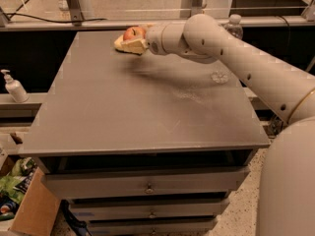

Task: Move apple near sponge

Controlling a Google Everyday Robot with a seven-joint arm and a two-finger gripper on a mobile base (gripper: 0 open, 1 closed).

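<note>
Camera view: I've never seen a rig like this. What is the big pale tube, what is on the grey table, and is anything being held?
The pale jointed tube is a robot arm reaching in from the right. There is only one camera. It looks down at the table from the front, and where it is mounted is not known. At the arm's tip is the end effector. Its two cream-yellow fingers are closed on a red-orange apple at the table's far edge. A clear bottle stands on the right of the table. I cannot pick out a sponge. Off the table there is a pump bottle at the left and drawers underneath.
</note>
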